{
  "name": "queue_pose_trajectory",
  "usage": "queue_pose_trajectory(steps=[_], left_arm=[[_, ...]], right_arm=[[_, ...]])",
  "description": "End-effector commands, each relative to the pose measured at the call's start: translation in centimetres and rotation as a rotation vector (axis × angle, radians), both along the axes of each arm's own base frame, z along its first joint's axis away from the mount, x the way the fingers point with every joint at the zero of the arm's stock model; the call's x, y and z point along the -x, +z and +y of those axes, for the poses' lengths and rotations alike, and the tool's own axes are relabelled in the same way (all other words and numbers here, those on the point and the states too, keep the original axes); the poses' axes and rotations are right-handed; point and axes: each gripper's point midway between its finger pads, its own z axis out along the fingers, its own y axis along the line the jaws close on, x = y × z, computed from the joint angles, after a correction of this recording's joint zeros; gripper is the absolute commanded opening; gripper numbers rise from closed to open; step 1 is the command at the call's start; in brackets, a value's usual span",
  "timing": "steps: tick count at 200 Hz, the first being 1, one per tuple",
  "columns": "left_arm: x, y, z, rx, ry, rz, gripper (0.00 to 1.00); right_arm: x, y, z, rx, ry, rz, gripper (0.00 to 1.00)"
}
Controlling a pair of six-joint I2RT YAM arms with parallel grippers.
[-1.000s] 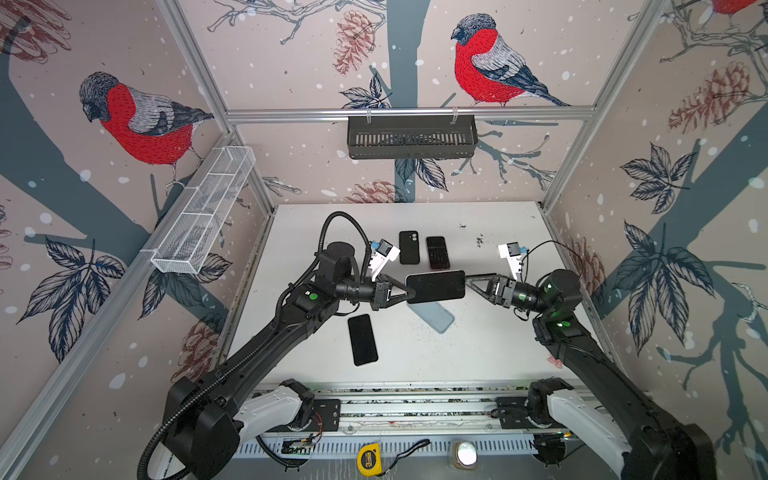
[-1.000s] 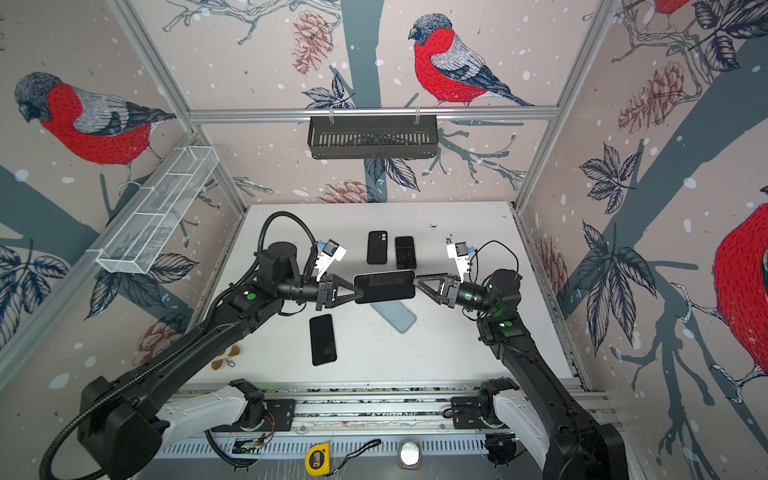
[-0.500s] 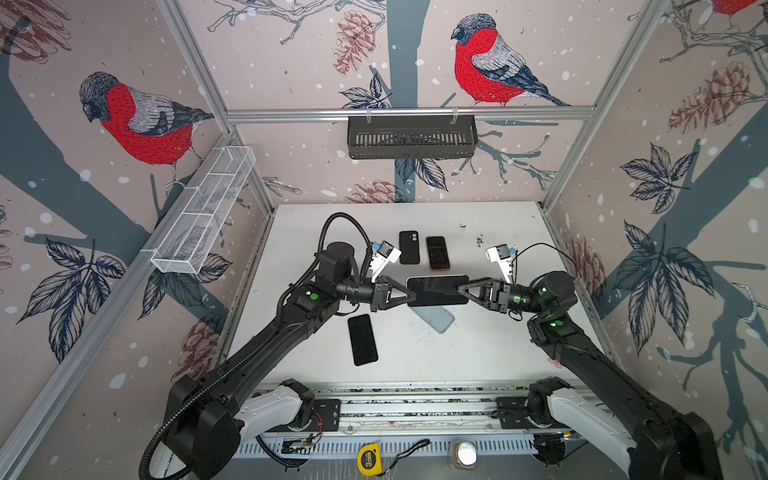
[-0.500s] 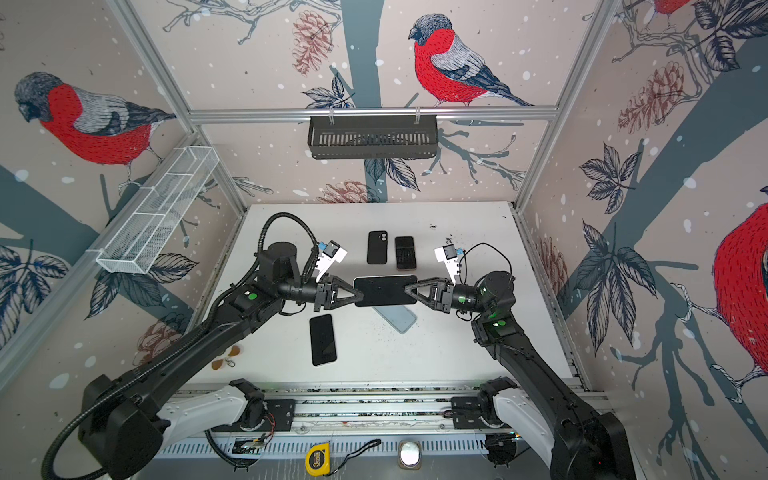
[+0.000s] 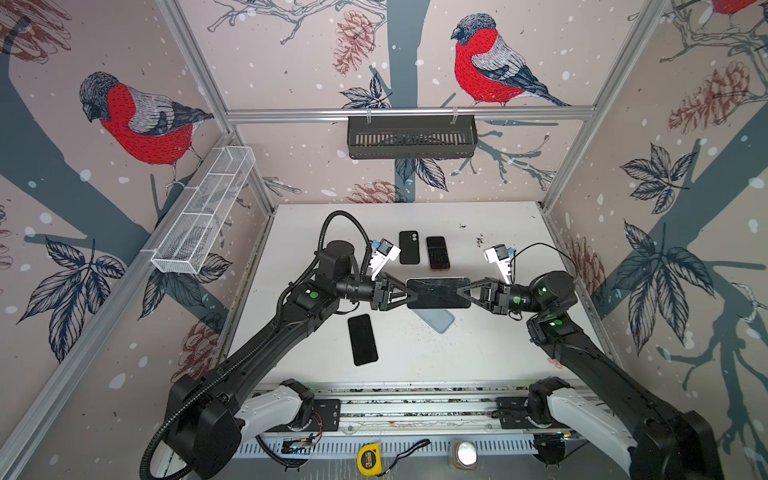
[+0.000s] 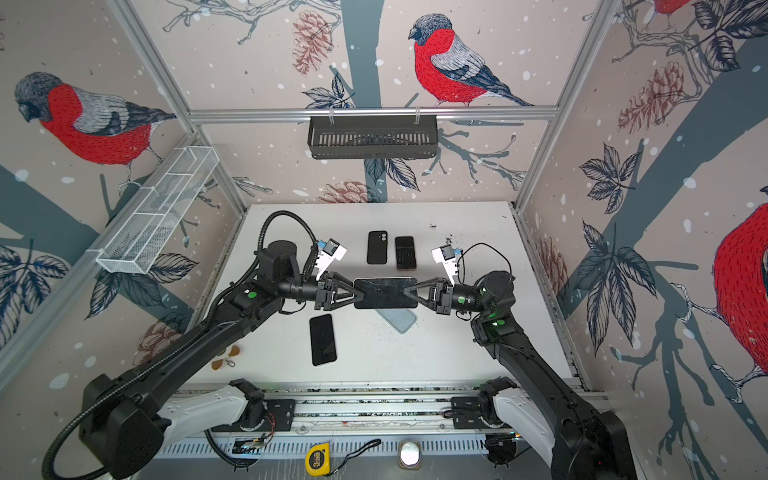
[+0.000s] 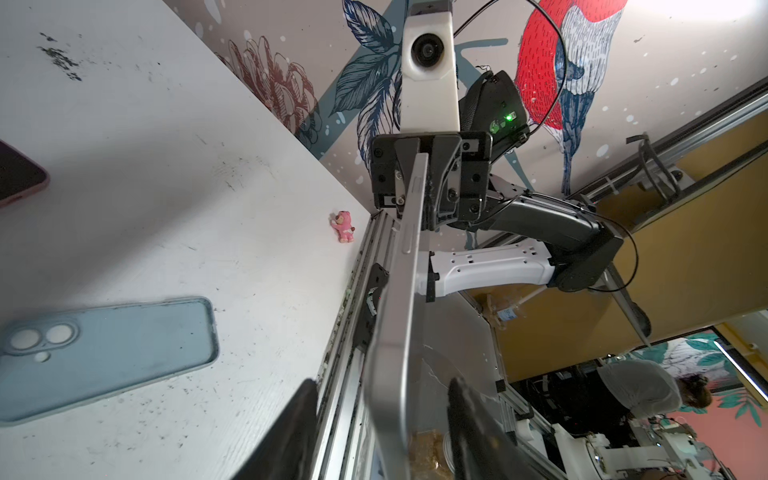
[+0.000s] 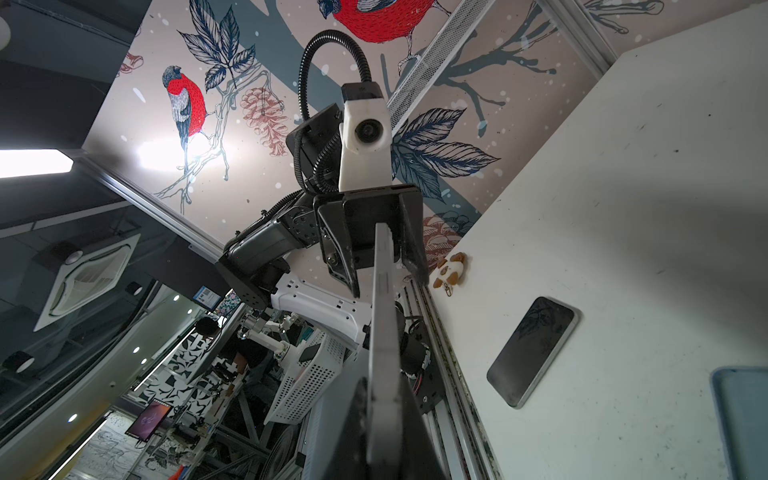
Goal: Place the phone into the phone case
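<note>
Bullfinch wallpaper [image 5: 137,120] covers the walls [image 5: 291,54] inside an aluminium frame [image 5: 201,68]. A black slotted basket [image 5: 411,137] hangs from the back rail [image 5: 291,114], a white wire basket [image 5: 203,216] on the left wall [image 5: 83,270]. The white tabletop [image 5: 498,345] is scuffed. A ceiling light [image 8: 33,162] glows outside.

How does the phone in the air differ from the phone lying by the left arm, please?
The held phone is in the air, crosswise, pinched by the right hand; the loose phone lies lengthwise on the table, untouched. The held phone is above the blue case; the loose phone lies apart from it. Both show dark faces upward.
</note>
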Motion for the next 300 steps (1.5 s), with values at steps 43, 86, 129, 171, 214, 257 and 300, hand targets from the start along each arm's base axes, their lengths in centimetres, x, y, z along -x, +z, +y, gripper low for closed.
queue_pose_trajectory(steps=[43,86,129,171,214,257,300], left_arm=[[-7.8,-12.3,2.7,-0.610,0.376,0.011,0.48],[-11.2,-17.5,0.7,-0.875,0.406,-0.027,0.36],[-12.8,-22.4,-2.0,-0.991,0.319,0.008,0.32],[-13.4,-24.5,-2.7,-1.040,0.311,0.016,0.33],[-13.1,-26.0,-2.3,-1.075,0.298,0.033,0.36],[-12.9,-26.6,-1.8,-1.102,0.307,0.039,0.22],[-12.7,-26.5,-1.0,-1.121,0.332,0.045,0.07]], right_arm=[[-8.7,-4.6,-7.5,0.293,-0.570,0.116,0.02],[-8.9,-6.1,-10.2,0.375,-0.700,0.117,0.02],[-8.6,-6.8,-10.1,0.375,-0.690,0.127,0.02],[-8.6,-6.7,-10.0,0.372,-0.683,0.120,0.02],[-8.7,-6.6,-9.9,0.362,-0.679,0.123,0.02],[-8.5,-6.6,-9.9,0.358,-0.675,0.125,0.02],[-8.4,-7.0,-9.8,0.357,-0.672,0.138,0.02]])
